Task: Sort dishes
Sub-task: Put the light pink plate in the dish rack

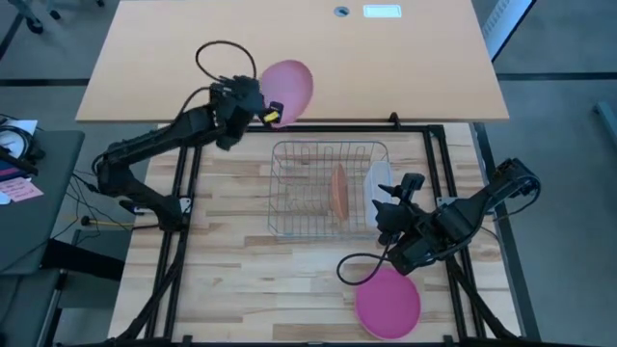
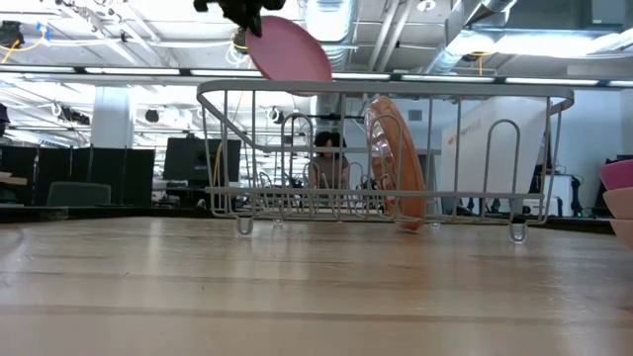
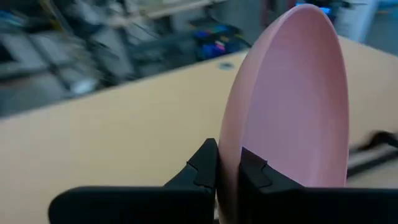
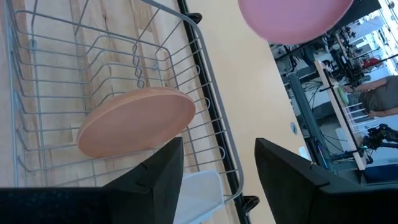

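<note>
My left gripper [image 1: 262, 113] is shut on a pale pink plate [image 1: 289, 87] and holds it in the air beyond the far left corner of the wire rack [image 1: 328, 188]. The low view shows this plate [image 2: 289, 49] above the rack's top rim. A salmon-orange plate [image 1: 337, 191] stands on edge between the rack's wires, leaning slightly. A bright magenta plate [image 1: 388, 301] lies on top of a stack of paler dishes on the table near the front right. My right gripper [image 1: 386, 204] waits open at the rack's right side, with nothing between its fingers [image 4: 168, 174]. My left gripper pinches the pink plate's rim [image 3: 227, 180] between its two fingers, one finger on each face. The fingers come roughly level from the table's left. The plate juts out beyond the fingertips, tilted and lifted clear of the rack and the table.
A translucent tub [image 1: 381, 178] sits against the rack's right end, just ahead of my right gripper. The edges of pink and pale dishes [image 2: 619, 193] show at the low view's right border. Black frame rails [image 1: 289, 126] run along the table's far and side edges. A person sits in the room behind.
</note>
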